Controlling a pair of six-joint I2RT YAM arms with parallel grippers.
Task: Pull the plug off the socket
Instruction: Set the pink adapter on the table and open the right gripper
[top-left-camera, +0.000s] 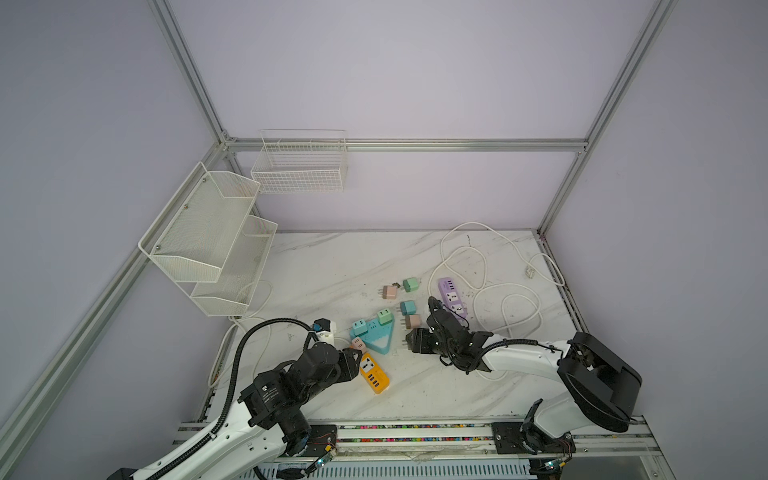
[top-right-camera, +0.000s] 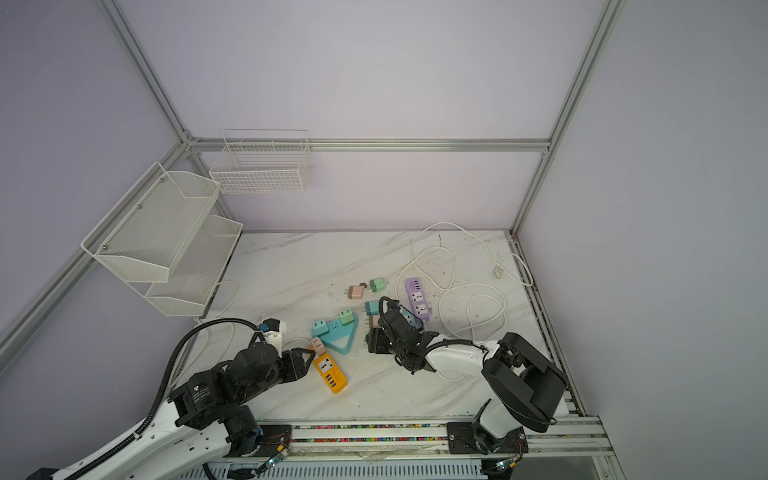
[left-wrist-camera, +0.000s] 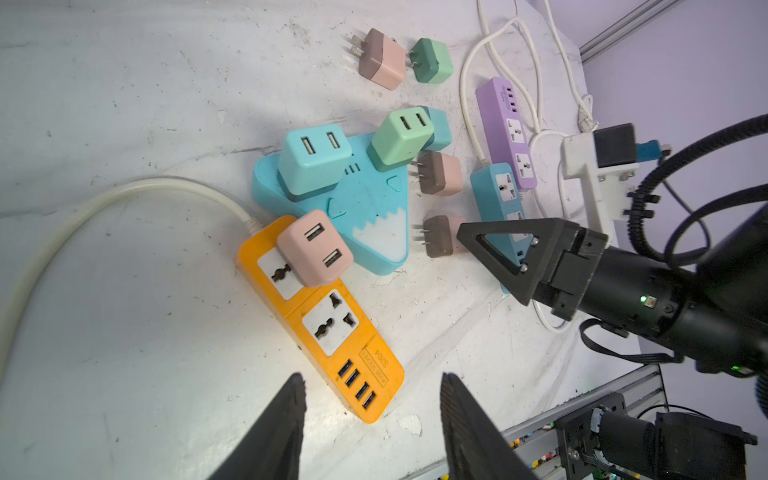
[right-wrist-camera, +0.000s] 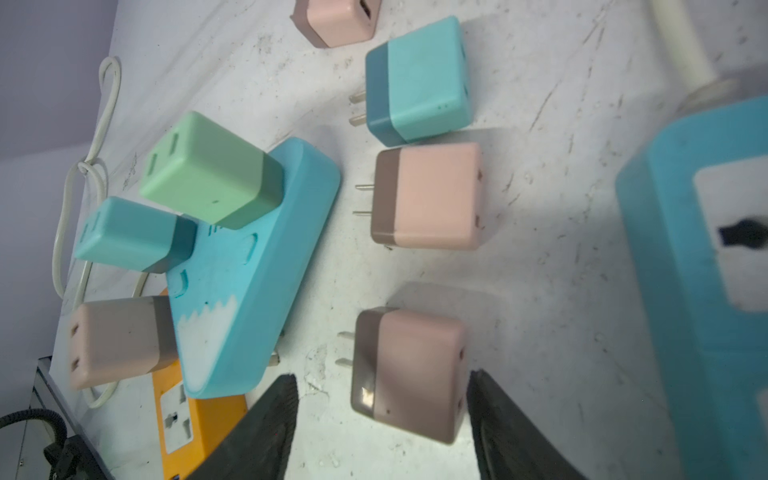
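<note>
Soft, even light throughout; wrist views show shadows on the table and blurred edges.

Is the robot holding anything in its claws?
Nothing. The right claw is open around a loose pink plug; the left claw is open at the orange strip's end.

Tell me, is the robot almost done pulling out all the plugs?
Partly. Five already lie loose on the table, a loose pink plug inside the open right gripper. In hand: the open left gripper hovers by the orange strip. Left: its seated pink plug, plus the teal plug and green plug in the blue socket.
</note>
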